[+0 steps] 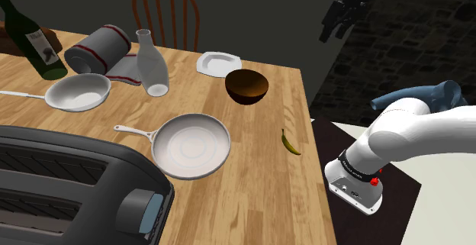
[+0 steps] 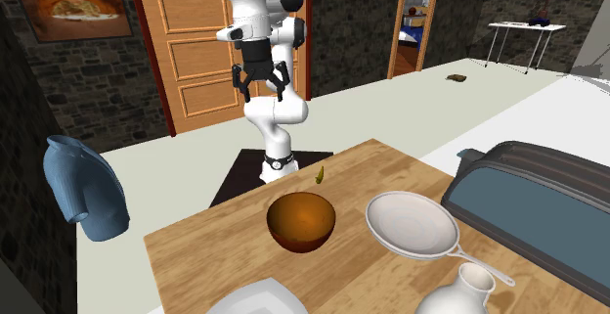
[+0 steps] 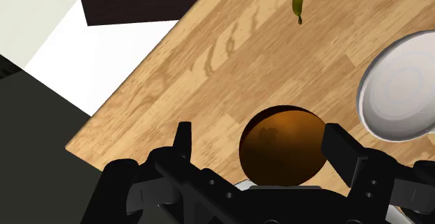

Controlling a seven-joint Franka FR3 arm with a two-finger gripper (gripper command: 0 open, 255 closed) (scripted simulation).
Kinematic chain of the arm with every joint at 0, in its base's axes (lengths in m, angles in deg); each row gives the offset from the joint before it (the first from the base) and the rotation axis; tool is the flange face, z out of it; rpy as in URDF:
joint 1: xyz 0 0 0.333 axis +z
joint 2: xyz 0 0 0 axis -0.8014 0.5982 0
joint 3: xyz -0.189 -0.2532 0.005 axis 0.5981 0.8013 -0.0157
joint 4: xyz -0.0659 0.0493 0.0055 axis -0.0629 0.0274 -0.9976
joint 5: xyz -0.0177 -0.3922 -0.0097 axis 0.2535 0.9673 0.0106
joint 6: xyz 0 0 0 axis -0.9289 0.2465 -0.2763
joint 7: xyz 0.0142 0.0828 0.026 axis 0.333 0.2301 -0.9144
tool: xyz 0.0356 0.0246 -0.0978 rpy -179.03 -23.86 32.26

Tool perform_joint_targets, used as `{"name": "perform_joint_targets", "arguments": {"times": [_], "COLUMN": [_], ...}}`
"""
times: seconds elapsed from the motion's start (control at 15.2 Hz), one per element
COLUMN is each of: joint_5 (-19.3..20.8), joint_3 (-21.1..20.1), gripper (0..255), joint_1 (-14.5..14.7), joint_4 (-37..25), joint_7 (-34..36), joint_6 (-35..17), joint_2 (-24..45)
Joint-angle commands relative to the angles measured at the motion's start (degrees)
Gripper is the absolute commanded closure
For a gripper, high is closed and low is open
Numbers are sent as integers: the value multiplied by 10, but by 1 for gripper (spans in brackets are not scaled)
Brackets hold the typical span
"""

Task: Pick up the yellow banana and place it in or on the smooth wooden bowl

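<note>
The gripper [image 2: 261,87] hangs high over the table's edge, upper middle of the second exterior view. Its two fingers [image 3: 182,144] are spread apart with nothing between them, a free hand ready to go down. The banana [image 1: 290,142] lies flat on the wooden table [image 1: 259,198], right of centre in the shoulder view. It is close to the edge on the arm's side and apart from everything else, so nothing crowds a grasp from above. The brown bowl [image 1: 246,85] stands upright just above centre in that view, near the banana but not touching it, its mouth open to take a drop. In the wrist view the bowl shows between the fingers, far below, and the banana lies beyond it, so the hand seems aimed over the bowl rather than the fruit. The grey pan [image 1: 191,146] rests left of the banana, well clear. The pick looks not yet begun. The next move calls for shifting over the banana and setting the fingers across its narrow width.
</note>
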Motion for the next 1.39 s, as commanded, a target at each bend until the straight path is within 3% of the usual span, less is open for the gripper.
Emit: {"name": "perform_joint_targets", "arguments": {"times": [0.0, 0.66, 1.32], "joint_5": [0, -58, -160], "joint_3": [0, -102, -241], "gripper": [0, 0, 0], "joint_1": [0, 26, 93], "joint_4": [0, 200, 345], "joint_7": [0, 87, 188], "joint_6": [0, -108, -236], "joint_2": [0, -96, -111]}}
